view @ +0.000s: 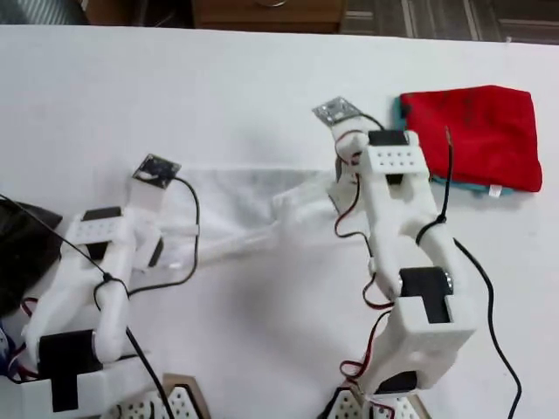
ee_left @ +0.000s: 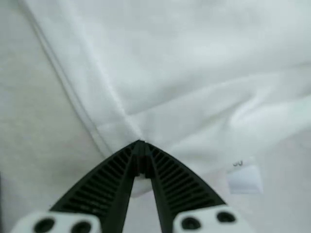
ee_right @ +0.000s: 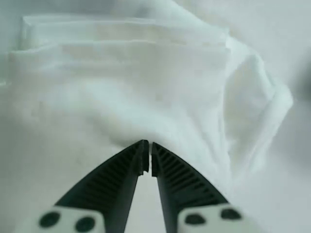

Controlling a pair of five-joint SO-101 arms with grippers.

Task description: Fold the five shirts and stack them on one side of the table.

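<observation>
**Both pincers clenched on one white shirt**

High view: the white shirt (view: 236,214), thin and faintly see-through, lies rumpled in a long band across the middle of the white table (view: 175,87). It stretches between the left arm (view: 96,262) at 8 o'clock and the right arm (view: 406,218) at 4 o'clock. At 2 o'clock a red shirt (view: 476,131), folded into a soft rectangle, rests on a teal cloth (view: 463,184) whose edge shows beneath it. A small tag (view: 495,191) sticks out at their near edge, its print too small to read. A dark object (view: 17,253) sits at 9 o'clock by the table's edge.

Left wrist view: the left gripper (ee_left: 140,145), with black ribbed fingers, is clenched on a fold of the white shirt beside a stitched hem. A white label (ee_left: 245,178) on the cloth bears faint marks that cannot be read.

Right wrist view: the right gripper (ee_right: 147,148) is likewise clenched, its tips pinching the smooth white cloth, with layered straight folds and a bulging loop beyond
</observation>
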